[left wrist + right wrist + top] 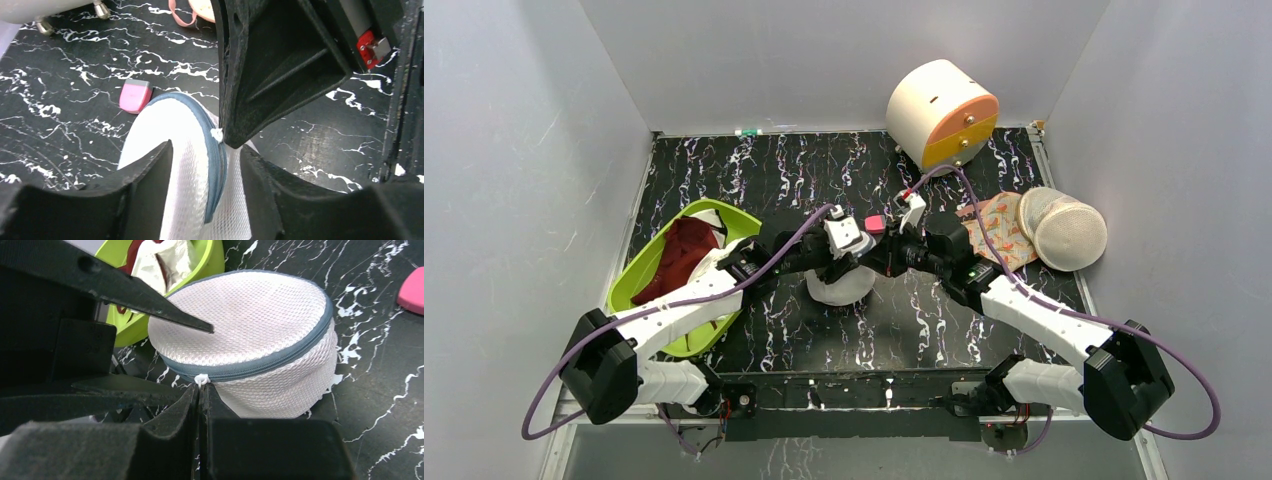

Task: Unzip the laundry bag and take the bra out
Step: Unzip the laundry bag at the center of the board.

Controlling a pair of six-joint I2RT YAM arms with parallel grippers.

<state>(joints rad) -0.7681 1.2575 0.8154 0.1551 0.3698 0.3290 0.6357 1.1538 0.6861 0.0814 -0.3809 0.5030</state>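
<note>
The laundry bag [839,288] [170,130] [250,325], a white mesh pouch with a blue-grey zip round its rim, lies zipped at the table's middle under both grippers. My right gripper [201,387] [876,262] is shut on the small white zip pull [201,379] [217,133] at the bag's right side. My left gripper [205,155] [849,268] is open, with one finger on each side of the bag's rim and mesh filling the gap. The bra is hidden.
A lime green bin [639,270] at the left holds a dark maroon garment [686,250]. A small pink block [875,223] [135,95] lies just behind the bag. At the back right are a white-and-orange drum [939,110], floral fabric [999,228] and a domed mesh bag [1064,230].
</note>
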